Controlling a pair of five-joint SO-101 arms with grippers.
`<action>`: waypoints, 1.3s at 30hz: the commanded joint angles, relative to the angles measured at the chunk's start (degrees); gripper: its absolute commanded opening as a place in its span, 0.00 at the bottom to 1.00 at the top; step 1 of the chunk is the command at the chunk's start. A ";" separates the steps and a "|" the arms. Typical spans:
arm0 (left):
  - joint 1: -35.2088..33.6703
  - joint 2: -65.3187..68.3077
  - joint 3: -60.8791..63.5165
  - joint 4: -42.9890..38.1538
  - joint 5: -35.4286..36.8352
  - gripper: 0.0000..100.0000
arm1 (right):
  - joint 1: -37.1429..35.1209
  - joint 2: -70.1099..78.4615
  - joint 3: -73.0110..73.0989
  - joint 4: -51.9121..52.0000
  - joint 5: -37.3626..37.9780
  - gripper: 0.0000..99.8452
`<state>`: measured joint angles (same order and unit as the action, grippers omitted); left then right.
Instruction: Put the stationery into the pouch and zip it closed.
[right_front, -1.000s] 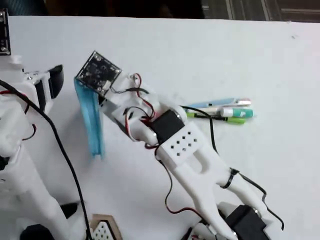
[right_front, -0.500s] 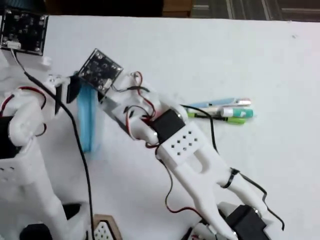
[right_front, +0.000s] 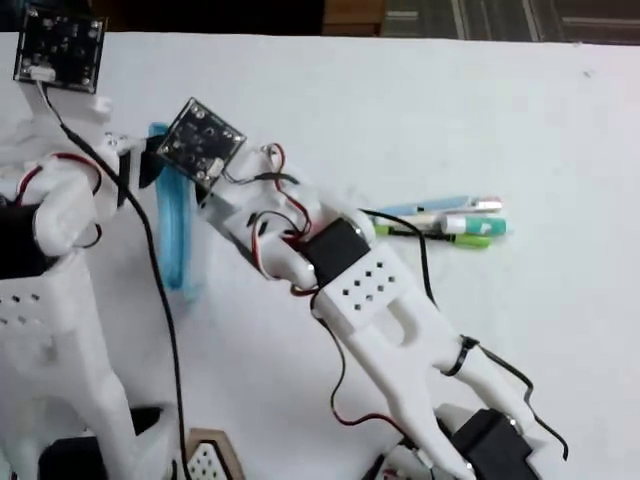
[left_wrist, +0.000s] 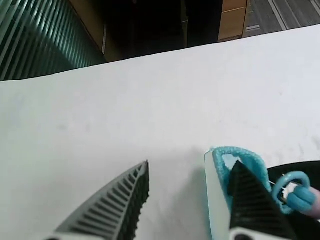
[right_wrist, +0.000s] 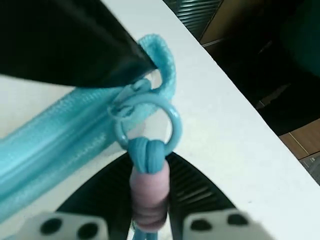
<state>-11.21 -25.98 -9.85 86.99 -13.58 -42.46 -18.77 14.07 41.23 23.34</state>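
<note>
The pouch (right_front: 176, 235) stands on its long edge on the table (right_front: 400, 110), between the two arms. The pens (right_front: 445, 222) lie in a bundle well apart from it, so nothing is packed yet. The step in hand looks to be opening the zip.

Right gripper (right_wrist: 150, 181): it appears clamped on the pull (right_wrist: 147, 192), which hangs from the ring (right_wrist: 150, 122) at the pouch's end.

Left gripper (left_wrist: 190, 167): jaws apart. One finger sits against the pouch's end loop and the other is out over bare table.

To do the step well:

1. Close the left gripper on the end loop first. Without an anchor, the pouch is likely to slide or tip when the pull is drawn.
2. Draw the pull straight along the line of the zip, low and level. Pulling sideways could jam the slider or topple the pouch.
3. Keep the pull deep between the jaws, because its cord looks thin and may slip.
4. Run the zip its whole length so the mouth gapes wide enough for the pens.
</note>
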 joint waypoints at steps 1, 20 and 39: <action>0.48 3.12 1.32 -0.18 -0.53 0.26 | 0.22 -2.77 -0.44 -1.01 -0.35 0.02; 0.31 19.03 0.97 -4.66 -0.26 0.02 | 1.54 -6.55 -0.44 4.18 -0.26 0.02; -6.99 22.64 0.97 -4.84 -0.26 0.02 | 14.46 -20.09 -0.44 18.86 0.00 0.02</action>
<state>-18.24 -11.65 -10.11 81.45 -13.67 -28.57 -36.79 14.07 59.08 23.34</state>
